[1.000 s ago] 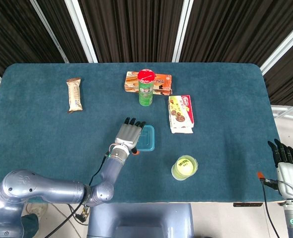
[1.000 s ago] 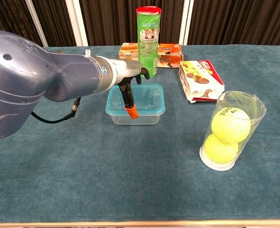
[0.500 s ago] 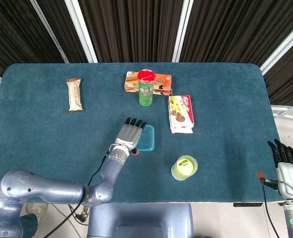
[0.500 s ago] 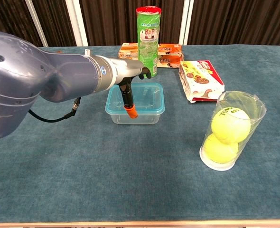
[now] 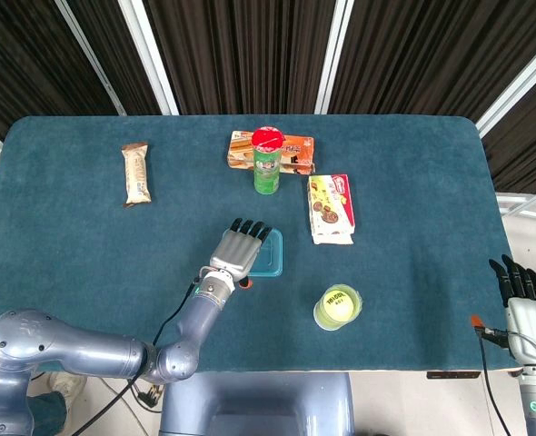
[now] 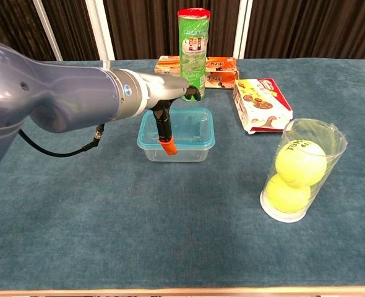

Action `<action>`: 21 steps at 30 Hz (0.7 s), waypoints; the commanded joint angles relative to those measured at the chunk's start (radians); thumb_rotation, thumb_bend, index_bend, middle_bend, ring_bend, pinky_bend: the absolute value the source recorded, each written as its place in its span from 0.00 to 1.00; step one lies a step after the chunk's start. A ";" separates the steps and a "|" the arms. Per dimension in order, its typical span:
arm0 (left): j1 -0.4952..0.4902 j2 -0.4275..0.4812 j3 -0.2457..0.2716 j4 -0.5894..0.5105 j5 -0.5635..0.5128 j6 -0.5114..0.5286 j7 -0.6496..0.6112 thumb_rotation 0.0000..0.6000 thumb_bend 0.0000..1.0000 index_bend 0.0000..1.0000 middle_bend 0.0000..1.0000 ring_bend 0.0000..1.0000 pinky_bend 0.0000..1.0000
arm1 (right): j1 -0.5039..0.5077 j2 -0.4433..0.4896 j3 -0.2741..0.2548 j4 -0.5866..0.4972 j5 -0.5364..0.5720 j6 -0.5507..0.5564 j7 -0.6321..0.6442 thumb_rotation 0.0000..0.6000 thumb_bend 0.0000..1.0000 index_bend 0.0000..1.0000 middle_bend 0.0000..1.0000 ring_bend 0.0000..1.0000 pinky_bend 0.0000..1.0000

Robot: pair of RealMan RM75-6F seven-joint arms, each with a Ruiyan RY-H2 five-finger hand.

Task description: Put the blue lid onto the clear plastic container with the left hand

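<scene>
The clear plastic container (image 6: 192, 143) stands mid-table with the blue lid (image 5: 272, 255) lying on top of it; in the chest view the lid (image 6: 193, 121) looks level on the rim. My left hand (image 5: 240, 250) lies palm-down over the lid's left part, fingers stretched out and spread, holding nothing. From the chest view, the left hand (image 6: 170, 102) sits over the container's left back corner and its orange-tipped thumb hangs down in front of the container wall. Whether the palm touches the lid cannot be told. My right hand (image 5: 521, 295) stays off the table's right front corner, fingers straight and empty.
A green chips can (image 5: 266, 163) and an orange biscuit box (image 5: 293, 153) stand behind the container. A red-and-white cookie box (image 5: 330, 209) lies to its right. A clear cup of tennis balls (image 6: 299, 170) stands front right. A wrapped snack bar (image 5: 136, 173) lies far left.
My left hand has crept slightly to the right over the lid and its forearm has lifted a little. The lid, the container and the right hand have not moved.
</scene>
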 commanded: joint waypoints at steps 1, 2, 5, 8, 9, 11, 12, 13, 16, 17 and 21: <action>0.006 0.015 0.013 -0.016 0.037 0.025 0.001 1.00 0.15 0.06 0.03 0.00 0.00 | 0.000 -0.001 0.002 0.000 0.002 0.002 0.000 1.00 0.29 0.10 0.00 0.00 0.00; 0.007 0.016 0.017 -0.016 0.060 0.034 0.000 1.00 0.16 0.06 0.04 0.00 0.00 | -0.001 -0.001 0.002 0.000 0.003 0.002 0.000 1.00 0.29 0.10 0.00 0.00 0.00; 0.014 0.020 0.031 -0.009 0.147 0.041 -0.019 1.00 0.19 0.11 0.11 0.01 0.02 | -0.001 -0.002 0.003 0.000 0.004 0.003 0.000 1.00 0.29 0.10 0.00 0.00 0.00; 0.024 0.030 0.040 0.004 0.228 0.021 -0.053 1.00 0.22 0.17 0.18 0.03 0.03 | -0.002 -0.003 0.005 0.001 0.006 0.006 0.000 1.00 0.29 0.10 0.00 0.00 0.00; 0.027 0.036 0.039 0.008 0.255 0.000 -0.076 1.00 0.24 0.18 0.20 0.03 0.04 | -0.002 -0.004 0.006 0.001 0.008 0.005 0.001 1.00 0.29 0.10 0.00 0.00 0.00; 0.037 0.050 0.032 0.014 0.289 -0.045 -0.126 1.00 0.28 0.21 0.25 0.05 0.05 | -0.002 -0.004 0.007 0.001 0.012 0.004 0.002 1.00 0.29 0.10 0.00 0.00 0.00; 0.041 0.057 0.027 0.017 0.300 -0.064 -0.148 1.00 0.29 0.22 0.26 0.06 0.05 | -0.002 -0.004 0.008 0.000 0.014 0.004 0.002 1.00 0.29 0.10 0.00 0.00 0.00; 0.043 0.063 0.023 0.022 0.311 -0.079 -0.165 1.00 0.31 0.24 0.29 0.07 0.05 | -0.002 -0.004 0.008 0.000 0.016 0.003 0.002 1.00 0.29 0.10 0.00 0.00 0.00; 0.046 0.068 0.015 0.047 0.331 -0.098 -0.195 1.00 0.37 0.32 0.35 0.09 0.05 | -0.003 -0.004 0.010 -0.001 0.020 0.003 0.003 1.00 0.29 0.10 0.00 0.00 0.00; 0.047 0.068 0.014 0.059 0.337 -0.104 -0.205 1.00 0.38 0.34 0.36 0.09 0.05 | -0.003 -0.004 0.011 -0.002 0.022 0.003 0.003 1.00 0.29 0.10 0.00 0.00 0.00; 0.056 0.060 0.004 0.107 0.364 -0.130 -0.261 1.00 0.42 0.46 0.42 0.12 0.05 | -0.004 -0.003 0.012 -0.004 0.027 0.001 0.003 1.00 0.29 0.10 0.00 0.00 0.00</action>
